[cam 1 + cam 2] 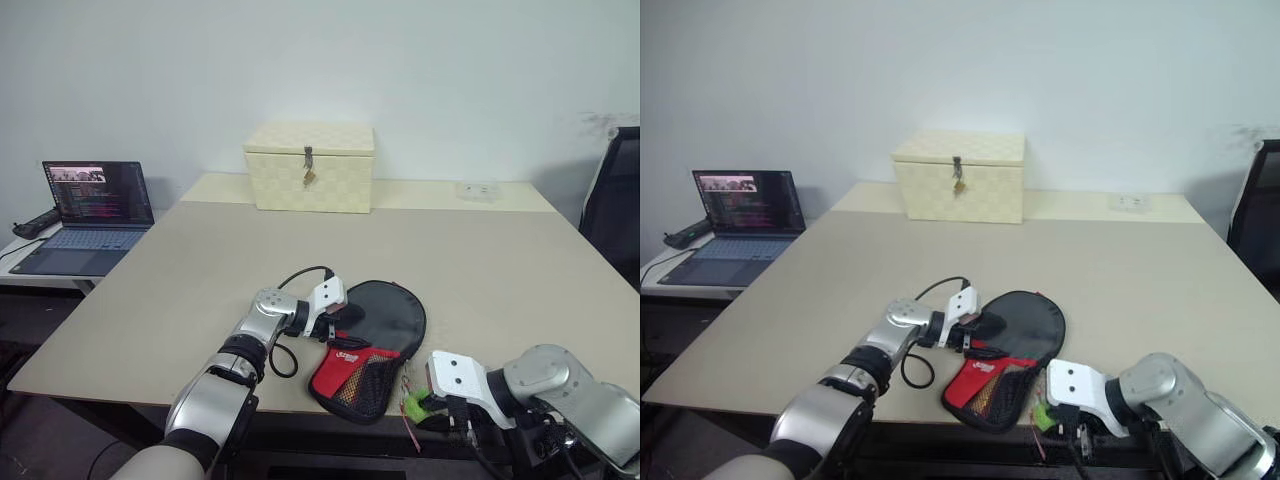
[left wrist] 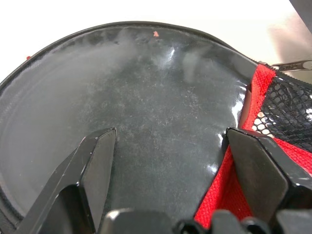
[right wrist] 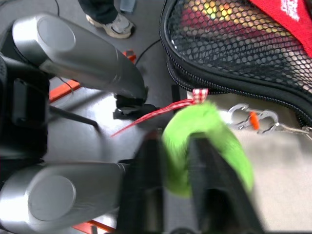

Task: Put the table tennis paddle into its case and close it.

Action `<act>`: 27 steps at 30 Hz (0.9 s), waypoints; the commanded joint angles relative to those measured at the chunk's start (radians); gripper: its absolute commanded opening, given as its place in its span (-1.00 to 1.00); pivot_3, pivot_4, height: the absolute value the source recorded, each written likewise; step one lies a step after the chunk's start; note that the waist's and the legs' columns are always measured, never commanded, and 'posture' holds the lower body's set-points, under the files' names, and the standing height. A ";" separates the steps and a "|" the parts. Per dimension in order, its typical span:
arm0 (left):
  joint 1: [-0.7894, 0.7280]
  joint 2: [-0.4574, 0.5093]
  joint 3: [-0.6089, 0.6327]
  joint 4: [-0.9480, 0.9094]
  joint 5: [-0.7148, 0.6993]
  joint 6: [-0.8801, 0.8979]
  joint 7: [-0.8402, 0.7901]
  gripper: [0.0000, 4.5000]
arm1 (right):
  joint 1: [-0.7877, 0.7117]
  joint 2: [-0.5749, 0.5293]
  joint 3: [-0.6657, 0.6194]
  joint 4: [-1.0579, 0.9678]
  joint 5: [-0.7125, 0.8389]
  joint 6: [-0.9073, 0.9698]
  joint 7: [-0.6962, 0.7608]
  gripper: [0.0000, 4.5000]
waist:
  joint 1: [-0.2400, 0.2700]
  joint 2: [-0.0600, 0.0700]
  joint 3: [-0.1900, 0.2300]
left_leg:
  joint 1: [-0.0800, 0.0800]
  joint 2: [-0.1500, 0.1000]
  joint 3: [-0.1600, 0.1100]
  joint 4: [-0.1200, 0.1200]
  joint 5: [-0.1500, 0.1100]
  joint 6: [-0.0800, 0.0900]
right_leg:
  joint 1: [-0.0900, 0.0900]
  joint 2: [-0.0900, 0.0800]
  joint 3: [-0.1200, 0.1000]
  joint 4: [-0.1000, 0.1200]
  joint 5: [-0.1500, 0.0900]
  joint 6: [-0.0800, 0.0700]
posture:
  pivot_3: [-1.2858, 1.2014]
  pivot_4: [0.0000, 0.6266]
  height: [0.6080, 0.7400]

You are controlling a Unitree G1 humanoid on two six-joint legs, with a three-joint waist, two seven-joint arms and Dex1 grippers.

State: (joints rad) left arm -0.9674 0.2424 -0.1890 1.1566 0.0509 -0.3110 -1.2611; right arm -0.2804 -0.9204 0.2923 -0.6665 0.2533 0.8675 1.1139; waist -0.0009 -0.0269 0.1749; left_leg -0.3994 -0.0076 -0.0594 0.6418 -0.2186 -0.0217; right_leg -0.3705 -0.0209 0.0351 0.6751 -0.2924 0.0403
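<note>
While the left gripper gapes over the case, the right wrist view shows fingers pinching its pompom.

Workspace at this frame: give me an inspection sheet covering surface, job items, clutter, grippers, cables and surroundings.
Surface: beige table, mostly bare.
Job's things: case lies flat at the near edge, black round end away from the robot, red panel and mesh pocket toward it; green pompom hangs off the table edge. Paddle itself cannot be made out.
Clutter: cream woven box with latch at the far edge; small clear item beside it.
Grippers: left gripper open, fingers spread over the case's black face; right gripper at the pompom, grip unclear.
Cables: black cable looping from the left wrist.
Surroundings: laptop on a side desk; black chair.
</note>
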 commanded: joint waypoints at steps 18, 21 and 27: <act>0.151 0.172 0.132 -0.521 -0.209 0.310 -0.086 0.74 | -0.482 0.442 -0.285 0.797 0.003 0.027 -0.564 0.27 | -0.030 -0.003 0.005 | -0.017 0.001 0.003 -0.002 0.000 0.000 | -0.023 0.000 0.004 0.007 0.005 -0.008 | 0.03 -0.52 1.00; 0.214 0.220 0.148 -0.645 -0.231 0.379 -0.065 0.74 | -0.489 0.484 -0.289 0.892 -0.017 -0.026 -0.604 0.27 | -0.031 -0.003 0.005 | -0.024 0.002 0.005 -0.002 0.000 0.000 | -0.030 -0.001 0.005 0.006 0.005 -0.008 | 0.03 -0.52 1.00; 0.344 0.291 0.178 -0.849 -0.280 0.501 -0.002 0.74 | -0.467 0.507 -0.301 0.969 0.001 -0.023 -0.602 0.27 | -0.031 -0.001 0.005 | -0.028 0.002 0.005 -0.002 0.000 0.000 | -0.035 -0.001 0.006 0.007 0.005 -0.008 | 0.03 -0.52 1.00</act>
State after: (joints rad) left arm -0.6308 0.5199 -0.0325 0.3840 -0.1988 0.1654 -1.2806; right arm -0.7500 -0.4155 0.0160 0.3135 0.2370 0.8416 0.5003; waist -0.0318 -0.0281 0.1802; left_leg -0.4275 -0.0059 -0.0543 0.6405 -0.2182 -0.0216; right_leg -0.4052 -0.0221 0.0404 0.6827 -0.2876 0.0321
